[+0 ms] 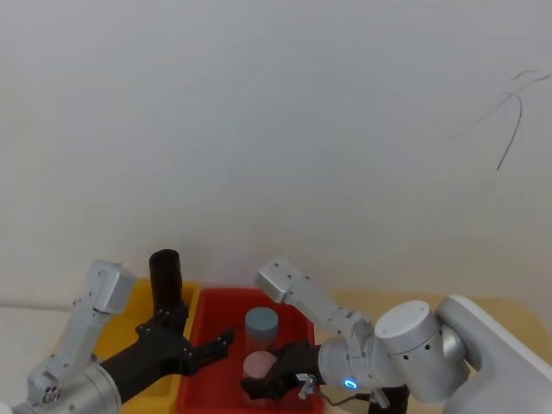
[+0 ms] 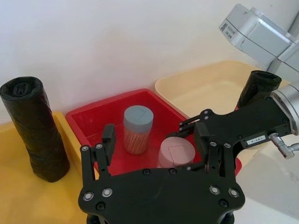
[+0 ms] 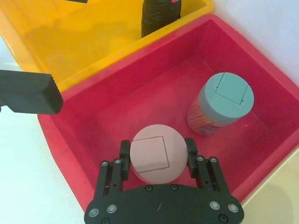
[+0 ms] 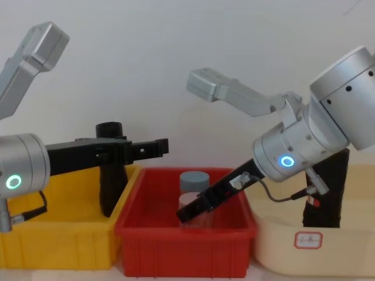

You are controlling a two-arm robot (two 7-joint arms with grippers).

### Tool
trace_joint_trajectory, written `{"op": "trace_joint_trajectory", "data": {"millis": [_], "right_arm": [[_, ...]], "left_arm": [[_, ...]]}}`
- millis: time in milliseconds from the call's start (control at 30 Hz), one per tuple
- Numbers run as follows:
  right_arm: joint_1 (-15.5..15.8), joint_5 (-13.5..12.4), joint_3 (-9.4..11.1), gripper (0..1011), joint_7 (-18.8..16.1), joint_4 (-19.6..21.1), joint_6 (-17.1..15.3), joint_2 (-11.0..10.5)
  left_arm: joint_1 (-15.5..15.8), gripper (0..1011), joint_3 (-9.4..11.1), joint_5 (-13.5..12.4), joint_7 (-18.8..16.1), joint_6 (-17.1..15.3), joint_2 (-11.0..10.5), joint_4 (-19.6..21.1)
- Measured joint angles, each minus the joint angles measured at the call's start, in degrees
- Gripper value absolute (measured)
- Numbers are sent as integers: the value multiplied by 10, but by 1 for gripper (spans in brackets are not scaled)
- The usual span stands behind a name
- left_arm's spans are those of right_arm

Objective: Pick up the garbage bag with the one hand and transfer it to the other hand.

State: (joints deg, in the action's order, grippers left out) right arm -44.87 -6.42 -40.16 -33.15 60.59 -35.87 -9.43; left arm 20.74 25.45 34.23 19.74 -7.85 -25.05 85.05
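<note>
From the head, my left claw is released, jaws spread, over the left rim of the red bin. The garbage bag stands upright beyond it and to its outer side, in the yellow bin. My right claw is closed on the pink-lidded jar.

From my left wrist, the bag is well off my jaws' line, so I judge I must swing across before closing. A second black roll stands past my right claw, in the cream bin.

From my right wrist, that claw is closed with a finger on either side of the pink lid. They grip it. I cannot tell if it waits there to receive the bag.

From the chest, the three bins sit side by side on a pale surface, with a bare white wall behind.
</note>
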Motion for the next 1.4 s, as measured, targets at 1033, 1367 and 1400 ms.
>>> {"op": "trace_joint_trajectory", "data": {"millis": [1033, 1367, 1400], "right_arm": [[89, 6, 110, 670, 82, 249, -25, -97], [102, 2, 162, 670, 99, 311, -20, -125], [102, 2, 165, 670, 100, 313, -20, -126]], "left_arm": [[0, 1001, 0, 0, 0, 0, 0, 0], [0, 1001, 0, 0, 0, 0, 0, 0], [0, 1001, 0, 0, 0, 0, 0, 0]]}}
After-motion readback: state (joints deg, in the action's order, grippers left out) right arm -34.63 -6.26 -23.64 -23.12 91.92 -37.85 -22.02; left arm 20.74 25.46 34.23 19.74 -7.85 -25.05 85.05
